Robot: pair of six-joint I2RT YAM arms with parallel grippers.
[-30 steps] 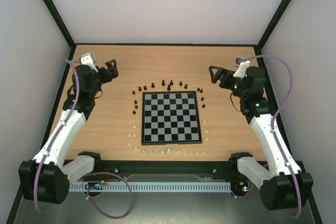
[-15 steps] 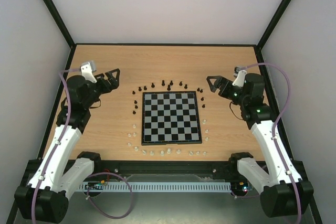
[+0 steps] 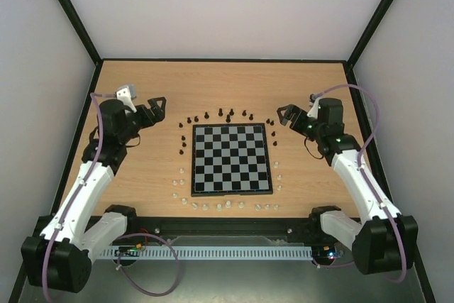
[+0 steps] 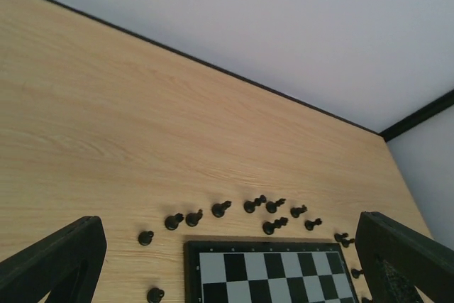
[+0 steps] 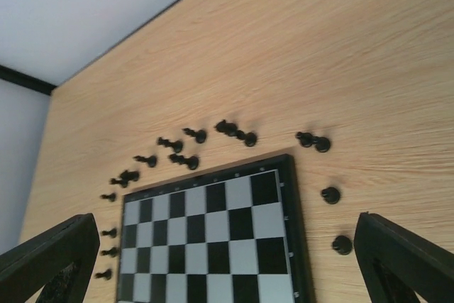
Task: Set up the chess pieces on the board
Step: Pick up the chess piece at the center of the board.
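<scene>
This was a robot test cell in a lab, not a lived-in room: a wood-grain bench stood boxed in by plain white panels on black frame posts ahead of and outside both pairs of jaws, with a slotted cable duct behind them, beside the bolted arm bases

My bench is pale wood with a fine grain. Plain white walls close me in at the back and on both sides, and black posts rise from the far corners. The light is soft and even. A slotted white rail runs along my near edge.
</scene>
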